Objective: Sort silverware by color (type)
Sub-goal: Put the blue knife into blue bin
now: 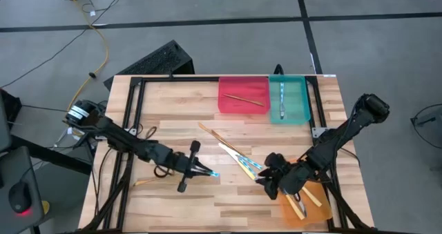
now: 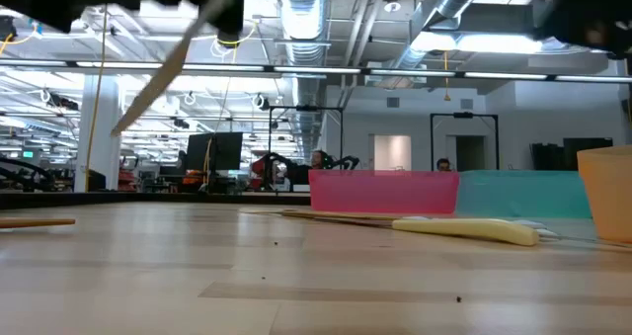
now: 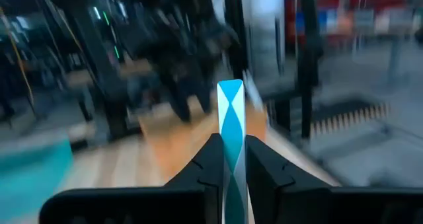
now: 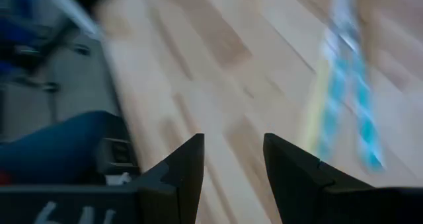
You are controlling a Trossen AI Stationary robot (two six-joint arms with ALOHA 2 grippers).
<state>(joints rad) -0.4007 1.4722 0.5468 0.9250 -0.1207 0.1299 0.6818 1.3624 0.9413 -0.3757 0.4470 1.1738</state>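
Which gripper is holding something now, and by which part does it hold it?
The left gripper holds a light-blue-handled utensil, pinched by its blue handle; the handle's end sticks out past the fingers. The right gripper is open and empty.

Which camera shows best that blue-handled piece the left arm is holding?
The left wrist view: the blue-handled piece stands clamped between the left gripper's fingers. The high view shows only a small blue tip at that gripper. The low and right wrist views do not clearly show it.
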